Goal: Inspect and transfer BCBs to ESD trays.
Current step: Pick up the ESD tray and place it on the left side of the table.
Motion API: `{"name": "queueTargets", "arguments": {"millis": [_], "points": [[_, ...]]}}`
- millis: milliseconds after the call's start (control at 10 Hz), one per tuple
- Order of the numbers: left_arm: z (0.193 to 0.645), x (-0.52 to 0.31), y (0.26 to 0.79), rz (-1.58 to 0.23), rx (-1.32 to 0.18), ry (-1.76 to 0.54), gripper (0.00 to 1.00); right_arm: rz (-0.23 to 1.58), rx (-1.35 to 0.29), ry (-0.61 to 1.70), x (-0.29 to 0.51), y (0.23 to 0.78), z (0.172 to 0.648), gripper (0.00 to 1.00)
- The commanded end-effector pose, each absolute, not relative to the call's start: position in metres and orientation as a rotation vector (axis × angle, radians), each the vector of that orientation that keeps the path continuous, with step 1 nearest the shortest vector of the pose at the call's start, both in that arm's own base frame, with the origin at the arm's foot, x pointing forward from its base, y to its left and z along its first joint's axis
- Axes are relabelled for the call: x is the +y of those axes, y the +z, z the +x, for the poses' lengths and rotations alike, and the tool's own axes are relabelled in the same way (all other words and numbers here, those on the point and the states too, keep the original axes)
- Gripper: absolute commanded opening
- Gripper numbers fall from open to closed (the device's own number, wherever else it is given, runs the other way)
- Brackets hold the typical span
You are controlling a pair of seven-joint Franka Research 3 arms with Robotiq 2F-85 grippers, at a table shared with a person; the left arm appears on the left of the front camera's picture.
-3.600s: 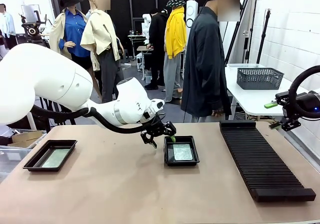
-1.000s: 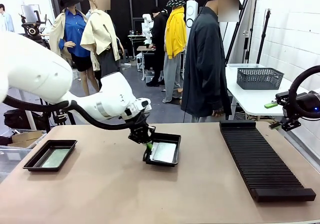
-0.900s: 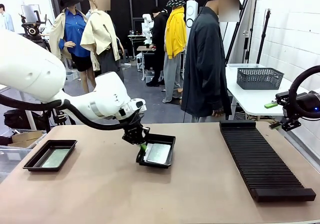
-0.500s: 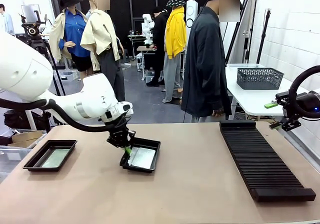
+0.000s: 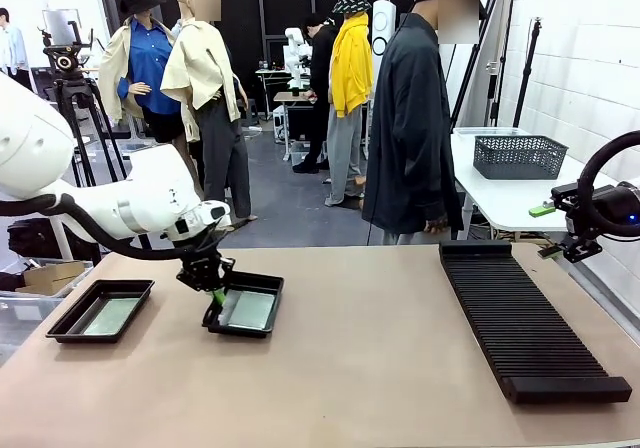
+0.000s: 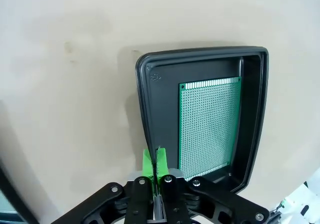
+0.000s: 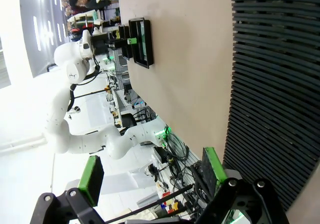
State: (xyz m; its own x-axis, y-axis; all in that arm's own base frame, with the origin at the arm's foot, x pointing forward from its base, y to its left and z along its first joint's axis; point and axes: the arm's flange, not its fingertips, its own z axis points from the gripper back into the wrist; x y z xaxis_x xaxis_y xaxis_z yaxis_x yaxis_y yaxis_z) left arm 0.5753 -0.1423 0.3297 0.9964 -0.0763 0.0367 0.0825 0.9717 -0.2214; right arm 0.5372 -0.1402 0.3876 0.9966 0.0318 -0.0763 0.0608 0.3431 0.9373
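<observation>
Left wrist view: you see left fingers [image 6: 156, 159] pinching the tray [image 6: 145, 99] rim at 6 o'clock; BCB [image 6: 209, 124] inside; right wrist view: right fingers [image 7: 150, 176] wide.

Counting it up: two black ESD trays [image 5: 246, 311] [image 5: 100, 310] on the table, one green BCB [image 6: 209, 125] in each [image 5: 108, 315], so two boards. One long ribbed rack [image 5: 524, 316]. One mesh basket [image 5: 519, 155] on the side table.
</observation>
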Motion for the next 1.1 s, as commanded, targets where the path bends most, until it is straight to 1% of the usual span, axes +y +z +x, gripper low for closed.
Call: {"name": "queueTargets", "arguments": {"millis": [0, 200, 500, 1000], "points": [[0.574, -0.119, 0.333, -0.197, -0.02, -0.096, 0.0, 1.209, 0.083, -0.033, -0.136, 0.389, 0.535, 1.0], [0.578, -0.093, 0.335, -0.18, -0.042, -0.096, 0.0, 1.209, 0.083, -0.033, -0.136, 0.389, 0.535, 1.0], [0.573, -0.059, 0.337, -0.164, -0.028, -0.094, 0.0, 1.209, 0.083, -0.033, -0.136, 0.389, 0.535, 1.0], [0.56, -0.044, 0.337, -0.169, 0.014, -0.102, 0.0, 1.209, 0.083, -0.033, -0.136, 0.389, 0.535, 1.0]]}}
